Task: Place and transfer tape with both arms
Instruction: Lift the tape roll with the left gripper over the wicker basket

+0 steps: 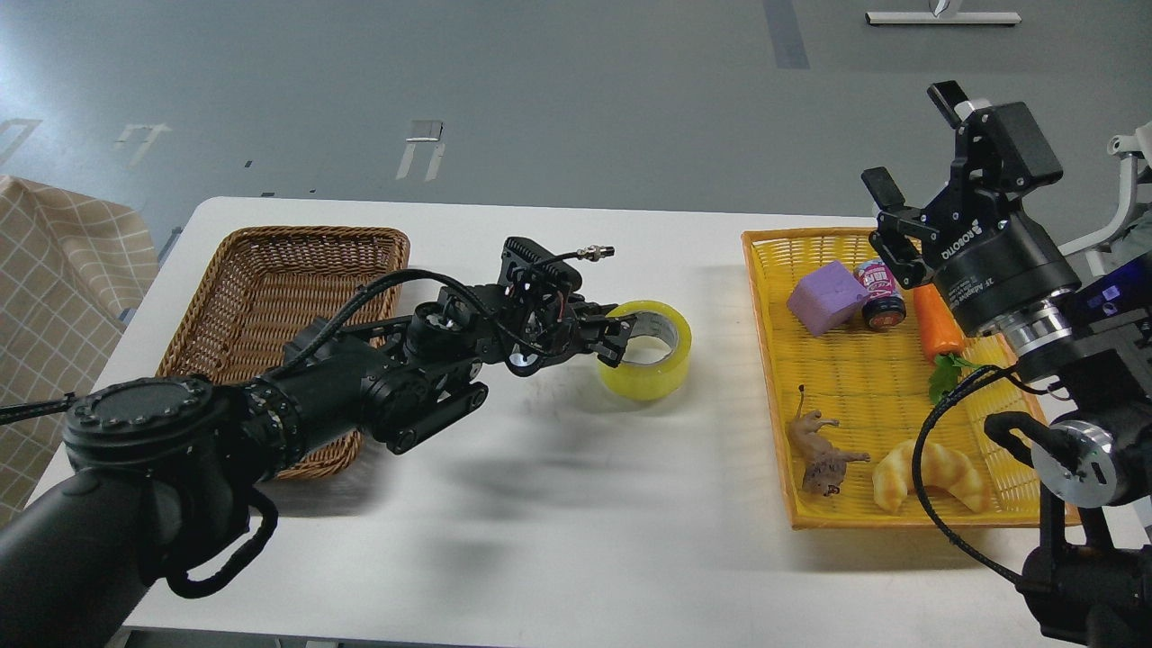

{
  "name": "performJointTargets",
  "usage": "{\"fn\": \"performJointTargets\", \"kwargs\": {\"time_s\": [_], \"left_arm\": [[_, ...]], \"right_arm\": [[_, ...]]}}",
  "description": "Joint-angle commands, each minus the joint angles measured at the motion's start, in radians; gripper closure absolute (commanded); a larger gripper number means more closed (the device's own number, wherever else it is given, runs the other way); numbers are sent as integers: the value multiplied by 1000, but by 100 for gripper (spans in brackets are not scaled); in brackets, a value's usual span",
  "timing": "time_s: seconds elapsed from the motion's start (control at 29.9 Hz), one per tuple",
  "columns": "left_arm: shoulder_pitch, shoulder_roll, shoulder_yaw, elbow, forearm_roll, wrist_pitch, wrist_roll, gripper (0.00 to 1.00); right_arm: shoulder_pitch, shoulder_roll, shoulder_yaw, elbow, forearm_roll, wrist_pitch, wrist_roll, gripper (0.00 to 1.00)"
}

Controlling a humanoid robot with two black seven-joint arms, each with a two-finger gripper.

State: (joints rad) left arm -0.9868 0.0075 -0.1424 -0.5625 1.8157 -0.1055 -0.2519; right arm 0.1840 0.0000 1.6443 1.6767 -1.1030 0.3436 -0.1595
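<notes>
Tape: we see the roll of tape (650,352) lying flat on the white table (540,504), core opening facing up, between the brown basket and the yellow tray.
Left gripper: our left gripper (616,335) reaches the tape's left side; its fingertips sit at the roll's wall, one seeming to reach over the rim into the core. We cannot tell whether the fingers actually clamp the wall.
Right gripper: our right gripper (904,171) hangs above the yellow tray's far edge, well to the right of the tape, fingers spread apart and holding nothing.
Brown basket: the wicker basket (270,297) lies left of the tape, partly behind our left arm.
Yellow tray: the tray (774,396) lies right of the tape and holds a purple block (828,297), a small can (880,290), a carrot (938,326), a toy animal (819,450) and a croissant (936,475).
</notes>
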Motion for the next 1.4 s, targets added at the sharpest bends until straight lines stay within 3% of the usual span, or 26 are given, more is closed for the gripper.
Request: {"fn": "performJointTargets", "kwargs": {"time_s": [0.0, 0.03, 0.33, 0.37, 0.5, 1.1, 1.37], "left_arm": [[-47, 8, 1, -2, -10, -3, -36, 100], [-65, 25, 1, -5, -10, -3, -68, 100], [-130, 184, 11, -7, -7, -13, -181, 100], [-162, 251, 56, -7, -12, -20, -237, 100], [-200, 365, 135, -2, -15, -19, -237, 100], [-176, 770, 147, -13, -50, 18, -237, 100], [-108, 856, 146, -28, -65, 44, -237, 100]], "right_arm": [[0, 0, 0, 0, 0, 0, 0, 0], [0, 0, 0, 0, 0, 0, 0, 0], [2, 0, 0, 0, 2, 0, 0, 0], [3, 0, 0, 0, 2, 0, 0, 0], [6, 0, 0, -3, 2, 0, 0, 0], [11, 0, -8, -6, 2, 2, -2, 0], [11, 0, -9, -9, 0, 2, -2, 0]]}}
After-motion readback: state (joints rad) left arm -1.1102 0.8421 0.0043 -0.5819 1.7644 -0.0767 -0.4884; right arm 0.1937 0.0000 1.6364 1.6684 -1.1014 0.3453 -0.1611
